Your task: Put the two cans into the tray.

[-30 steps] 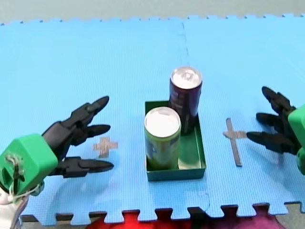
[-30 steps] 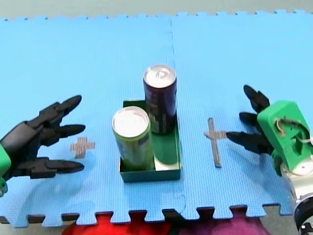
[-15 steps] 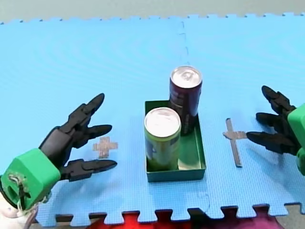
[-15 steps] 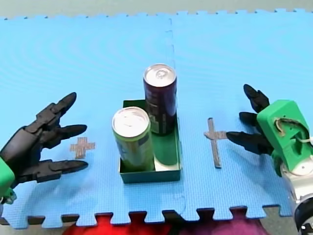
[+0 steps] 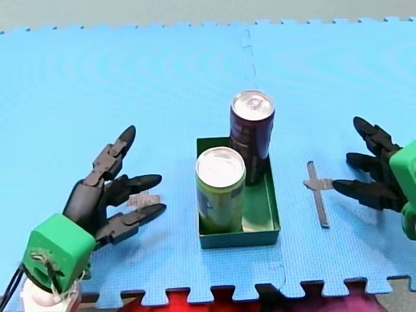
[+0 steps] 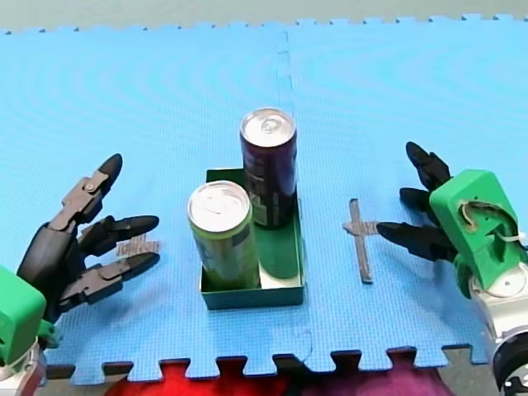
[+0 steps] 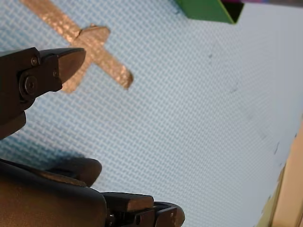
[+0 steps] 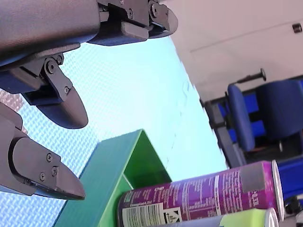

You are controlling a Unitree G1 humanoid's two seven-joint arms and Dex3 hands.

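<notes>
A green tray (image 5: 239, 238) sits at the middle of the blue mat. Two cans stand upright inside it: a green can (image 5: 221, 192) at the front and a purple can (image 5: 251, 133) behind it, close together. My left hand (image 5: 140, 179) is low on the left, short of the tray and holding nothing. My right hand (image 5: 354, 159) is off to the tray's right, also holding nothing. In the second wrist view, dark fingers (image 8: 61, 104) hang near the tray (image 8: 118, 165) with the purple can (image 8: 199, 194) and green can (image 8: 241, 220) in it.
A tape cross (image 5: 318, 195) lies between the tray and my right hand. Another tape cross (image 5: 140, 198) is partly covered by my left hand's fingers. The mat's jigsaw front edge (image 5: 214, 292) runs close below the tray. A blue chair (image 8: 265, 113) stands beyond the mat.
My left hand has swung right and forward, so its fingers now cover the left tape cross and point more up the mat. The right hand, tray and cans have barely moved.
</notes>
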